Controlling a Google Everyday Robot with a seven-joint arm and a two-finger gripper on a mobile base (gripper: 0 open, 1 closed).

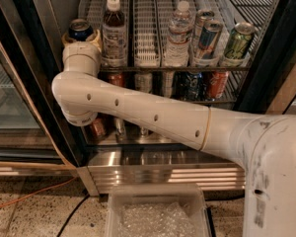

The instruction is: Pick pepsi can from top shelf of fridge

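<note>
- Up at the left end of the top shelf [153, 68] of the fridge [269, 53], the gripper [81, 37] sits at the front rail, at the tip of the white arm [138, 112].
- Its yellowish fingers [65, 36] are on both sides of the pepsi can [80, 27]; they are still closing, so the can is not yet in its grasp.
- Only the can's silver top and a band of dark blue show above the wrist, which hides the lower part.
- The pepsi can stands upright in the leftmost lane, just left of a brown tea bottle [113, 31] with a white cap.
- Further right on the same rack, past an unfilled lane, stands a clear water bottle [179, 33], then two slim blue-and-silver cans [208, 37] one behind the other, then a green can [238, 41] at the far right.
- From the wrist the arm bends down at a rounded elbow and runs rightward across the front of the cooler to the robot's white body in the lower right corner.
- On the rack below, partly hidden by the arm, a row of cans shows, among them a red can [215, 83].
- Beneath the shelves lies the ribbed steel base [163, 174], and a clear plastic bin [155, 195] sits on the speckled floor [24, 218] in front of it.
- An orange cable [29, 200] trails across the floor at the left.
</note>
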